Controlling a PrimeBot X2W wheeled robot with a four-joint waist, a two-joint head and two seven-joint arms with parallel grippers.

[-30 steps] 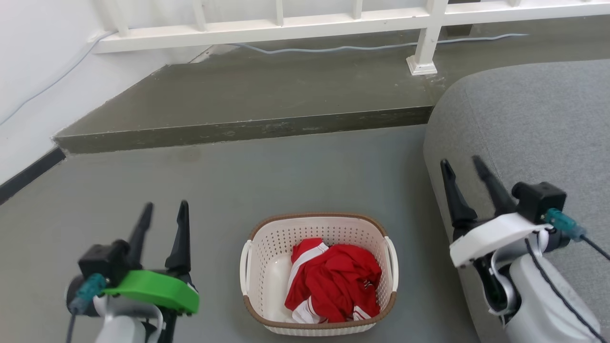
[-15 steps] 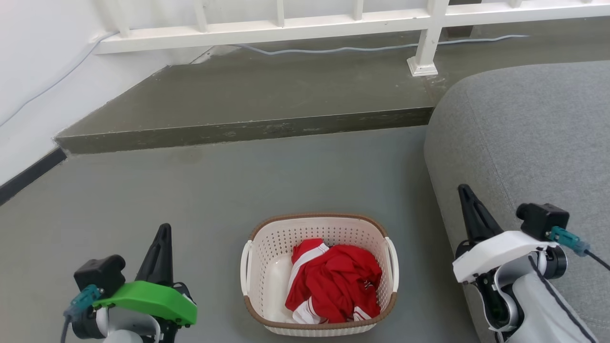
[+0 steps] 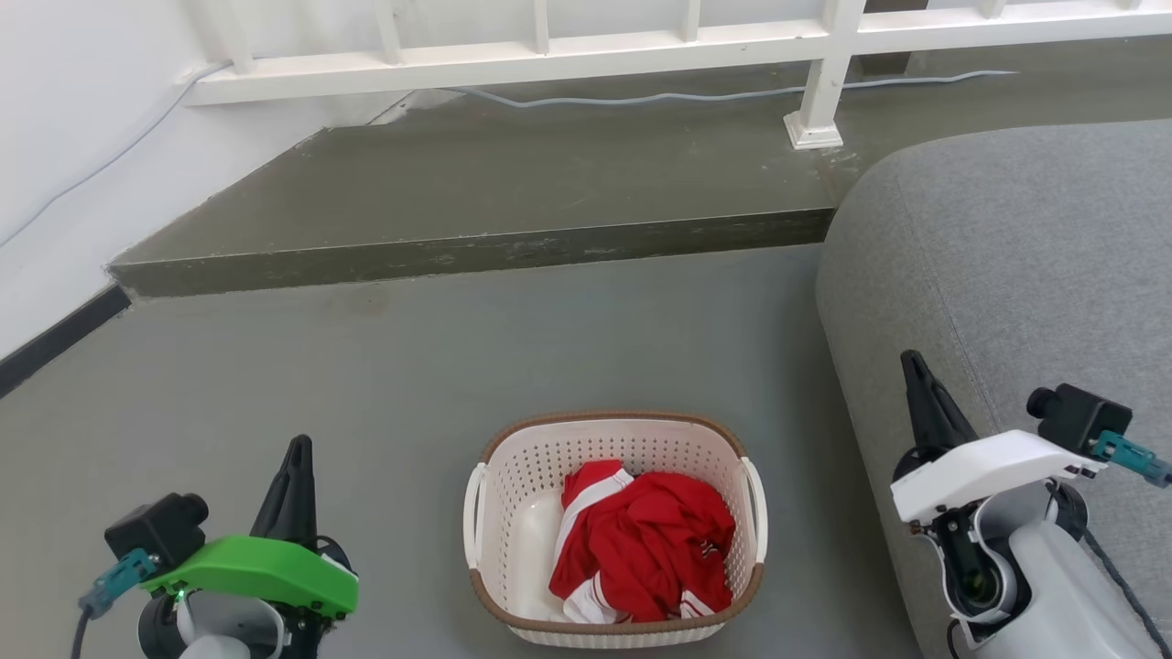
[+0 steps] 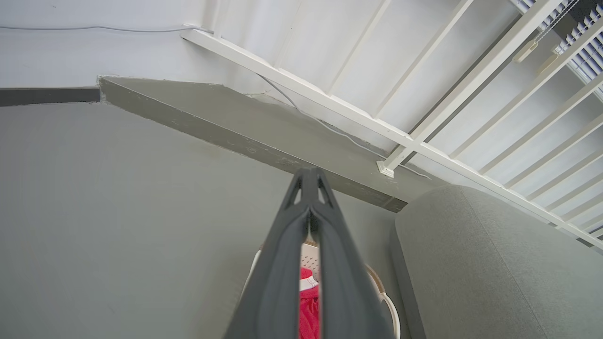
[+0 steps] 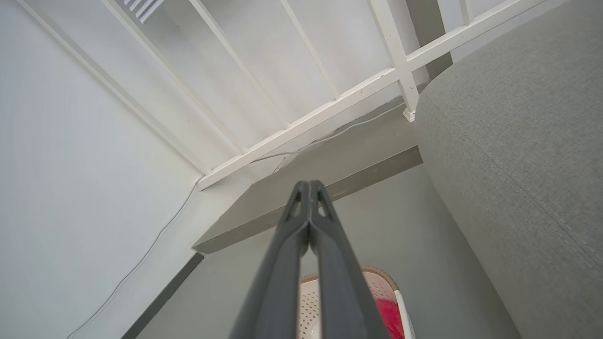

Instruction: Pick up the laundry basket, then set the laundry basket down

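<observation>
The head camera looks forward and down, the laundry basket (image 3: 612,526) near at 6 o'clock, the left hand (image 3: 297,447) at 8, the right hand (image 3: 912,361) at 4. Each wrist camera sits well above the floor (image 3: 412,366), on opposite sides of the basket, sighting up along its fingers (image 4: 278,263). All three share the basket, step (image 3: 458,252), sofa (image 3: 1007,256) and railing (image 3: 549,57).

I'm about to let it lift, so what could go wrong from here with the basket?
1. The jaws of the left gripper and right gripper are shut; unopened, they could shove the cream perforated plastic laundry basket instead of gripping its white side handles.
2. The right gripper hangs beside the grey fabric sofa and might graze it.
3. The crumpled red-and-white garment lies toward one side, so a lift may tilt.
</observation>
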